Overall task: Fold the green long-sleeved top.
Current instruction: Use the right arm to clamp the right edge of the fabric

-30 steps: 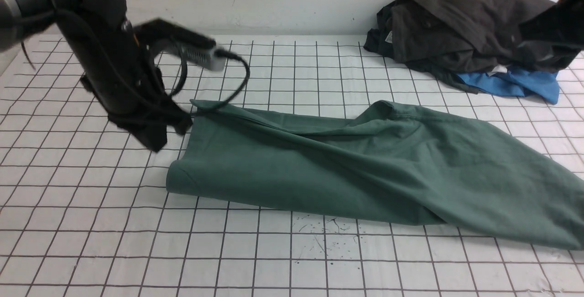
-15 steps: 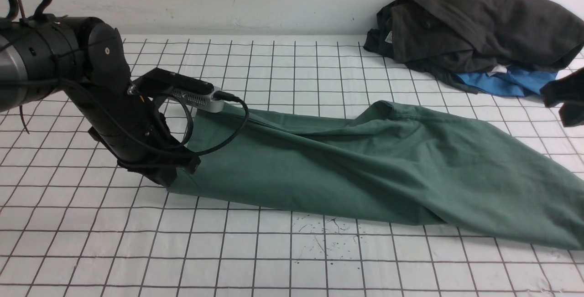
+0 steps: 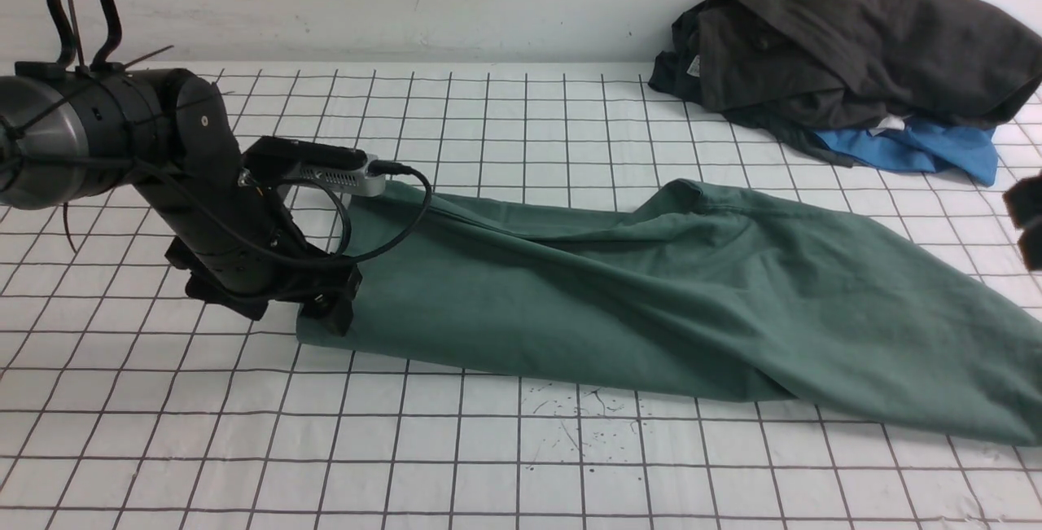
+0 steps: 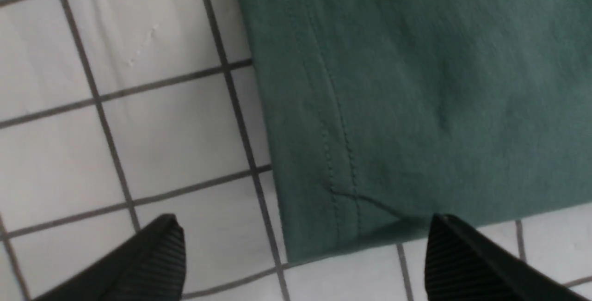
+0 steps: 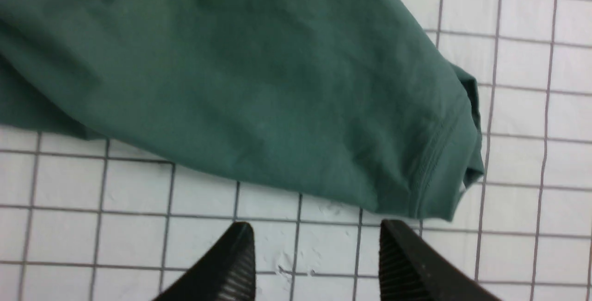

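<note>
The green long-sleeved top (image 3: 651, 294) lies folded into a long band across the middle of the gridded table. My left gripper (image 3: 326, 314) is low at the top's near-left corner. In the left wrist view the gripper (image 4: 303, 227) is wide open, its fingers either side of the stitched hem corner of the top (image 4: 416, 83), gripping nothing. Only a dark tip of my right gripper (image 3: 1030, 221) shows at the front view's right edge. In the right wrist view it (image 5: 316, 229) is open over bare table, just short of the top's (image 5: 254, 83) hemmed end.
A charcoal-black heap of clothes (image 3: 847, 41) sits at the back right with a bright blue garment (image 3: 920, 151) sticking out beneath it. The white gridded table cover (image 3: 244, 432) runs to a pale wall behind. Dark ink specks (image 3: 586, 408) mark the cover near the top's front edge.
My left arm came down to the top's near-left corner and its jaws opened wide. The right gripper moved across at about the same height and opened. The top has not moved.
</note>
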